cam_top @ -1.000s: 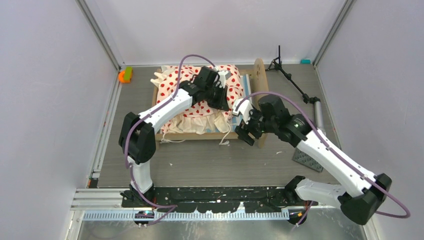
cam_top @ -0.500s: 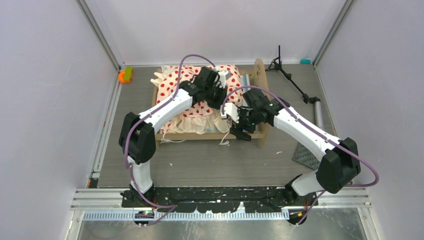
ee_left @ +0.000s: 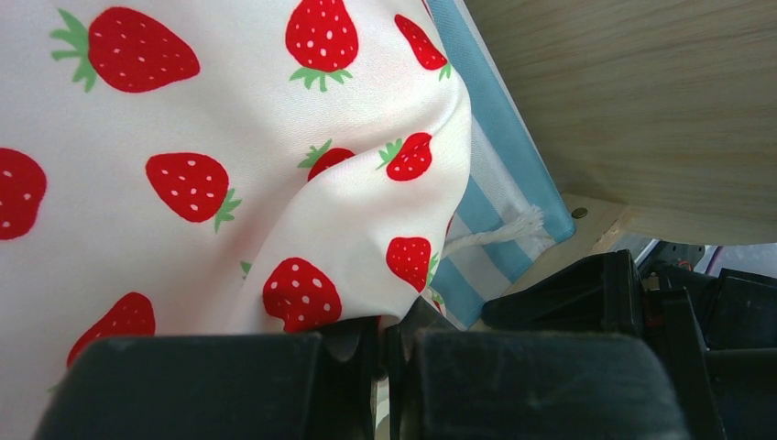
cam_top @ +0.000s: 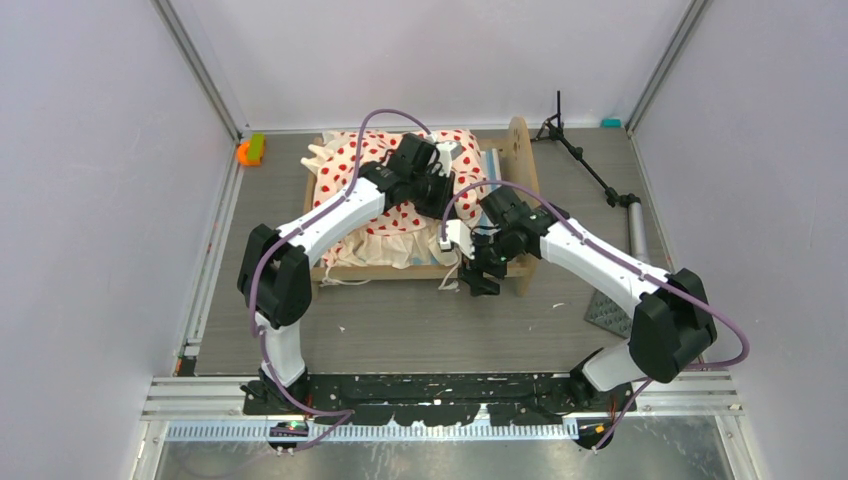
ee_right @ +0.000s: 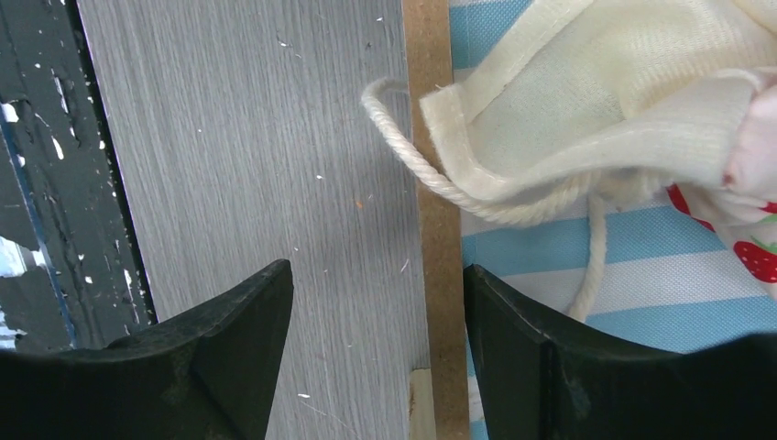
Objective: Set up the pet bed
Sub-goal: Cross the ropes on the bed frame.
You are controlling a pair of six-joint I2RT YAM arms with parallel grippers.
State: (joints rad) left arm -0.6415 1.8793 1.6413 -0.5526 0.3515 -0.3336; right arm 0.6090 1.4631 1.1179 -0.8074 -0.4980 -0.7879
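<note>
Pet bed (cam_top: 518, 140), long axis left-right

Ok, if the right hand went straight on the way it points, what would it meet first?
Likely the pet bed's wooden side rail, which lies between the open fingers of the right hand; depth is unclear.

Left arm: base at 6 o'clock, elbow raised, white forearm extended toward 1 o'clock.
Left gripper (cam_top: 437, 188): jaws closed, fold of bedding (ee_left: 348, 211) pinched at the fingertips.
Right arm: elbow held high at 4 o'clock in the top view, forearm running toward 10 o'clock, wrist pitched downward.
Right gripper (cam_top: 478, 272): aimed toward 7 o'clock, jaws spread wide apart.
</note>
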